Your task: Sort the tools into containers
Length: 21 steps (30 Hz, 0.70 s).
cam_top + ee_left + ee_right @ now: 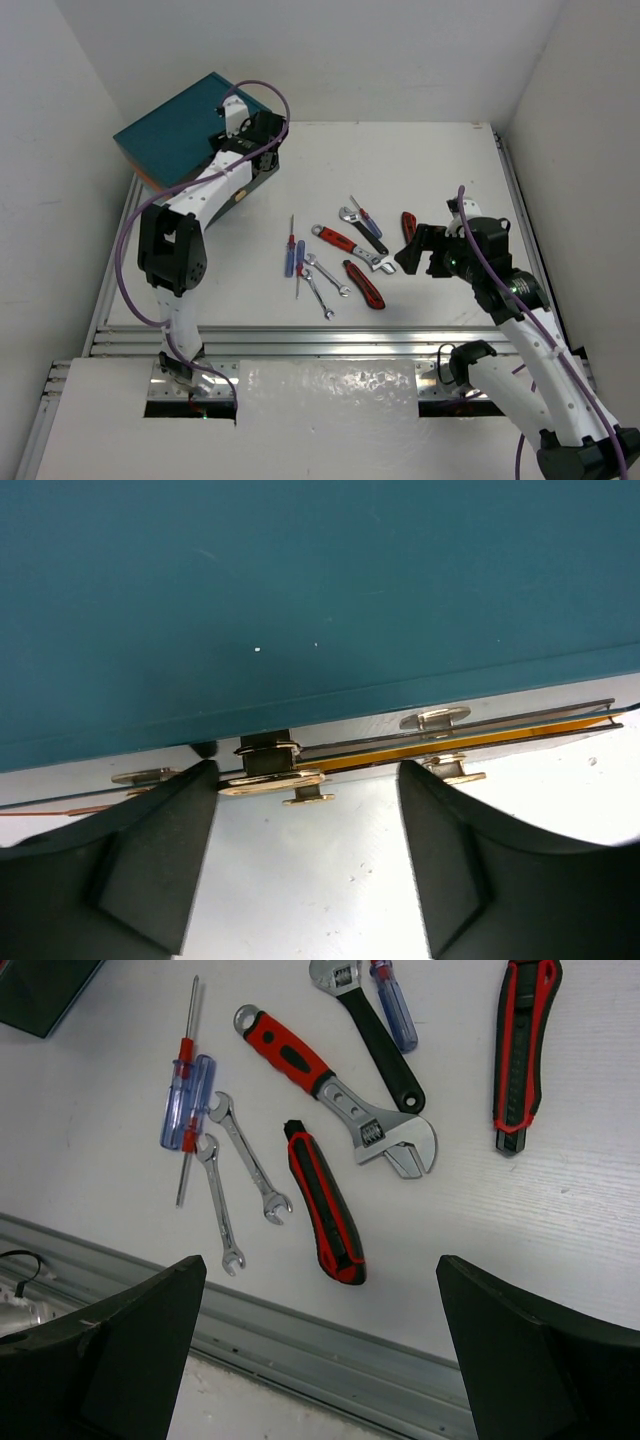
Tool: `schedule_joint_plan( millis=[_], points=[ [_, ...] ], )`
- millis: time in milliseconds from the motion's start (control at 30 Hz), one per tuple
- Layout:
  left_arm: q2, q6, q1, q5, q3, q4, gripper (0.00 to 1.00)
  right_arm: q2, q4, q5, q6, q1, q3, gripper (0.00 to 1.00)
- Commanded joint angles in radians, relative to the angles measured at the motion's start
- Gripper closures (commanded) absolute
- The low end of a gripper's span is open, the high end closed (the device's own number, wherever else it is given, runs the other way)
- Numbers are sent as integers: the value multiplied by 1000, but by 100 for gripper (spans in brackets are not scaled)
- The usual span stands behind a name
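The teal-topped cabinet (170,135) stands at the table's back left. My left gripper (256,150) is open at its front; in the left wrist view (305,780) a tan knob (272,783) lies between the fingers, near the left one, untouched. The tools lie mid-table: blue screwdrivers (185,1100), silver wrenches (248,1160), a red-handled adjustable wrench (330,1085), a black-handled one (375,1035), and two red-and-black cutters (322,1200) (522,1045). My right gripper (420,250) is open and empty, hovering just right of the tools.
An aluminium rail (330,340) runs along the table's near edge, also under my right fingers (350,1360). White walls close in the left, back and right sides. Two more knobs (434,718) (452,770) show on the cabinet front.
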Motion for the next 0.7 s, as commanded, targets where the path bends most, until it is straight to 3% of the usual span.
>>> schedule_joint_plan(
  millis=[0,33,133,333,367,400,567,600,667],
  points=[
    [8,12,23,-31,33,30,32,5,55,-12,-8,-5,1,1],
    [11,11,23,-35,33,27,38,3,57,-14,-8,-3,1,1],
    [14,9,24,-49,31,24,42,3,65,-19,-8,-3,-6,1],
    [14,2,33,-74,18,15,42,5,72,-22,-14,-3,-15,1],
    [14,3,32,-77,18,17,49,6,75,-23,-14,-5,-17,1],
    [16,3,33,-81,16,15,63,6,75,-23,-14,-3,-17,1],
    [16,9,32,-68,14,20,79,9,80,-22,-17,-3,-25,1],
    [11,8,32,-63,13,20,90,11,81,-25,-19,-5,-28,1],
    [-1,2,24,-48,7,18,95,9,81,-25,-19,-3,-28,1]
  ],
)
